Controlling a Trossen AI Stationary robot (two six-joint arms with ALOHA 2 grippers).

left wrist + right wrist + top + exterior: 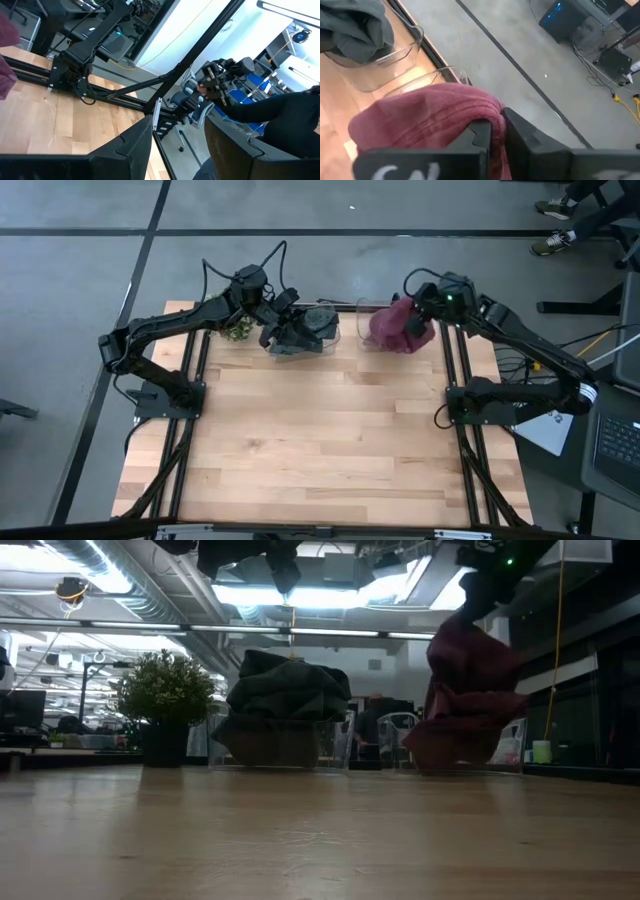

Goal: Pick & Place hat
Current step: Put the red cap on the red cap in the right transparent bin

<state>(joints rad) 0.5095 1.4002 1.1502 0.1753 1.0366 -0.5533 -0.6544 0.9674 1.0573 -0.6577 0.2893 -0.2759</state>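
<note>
A maroon hat [393, 328] hangs from my right gripper [418, 320], which is shut on it at the table's far right. Its lower end [455, 750] reaches down among the walls of a clear bin [512, 745]. A dark green hat [285, 690] lies heaped in a second clear bin [330, 340] at the far middle, bulging over its rim. My left gripper [177, 145] stands open and level just above that bin, with nothing between its fingers. My right gripper pinches a bunched fold of the maroon hat [496, 120] at its upper end between the two fingers. The fingers come slanting down from the table's right. The hat hangs slack below them; whether its lower end rests on the bin's floor I cannot tell.
A small potted plant [165, 690] stands at the far left, beside the green hat's bin. The wooden tabletop [320, 440] stretches toward the near edge. Black rails [465, 430] and both arm bases flank it.
</note>
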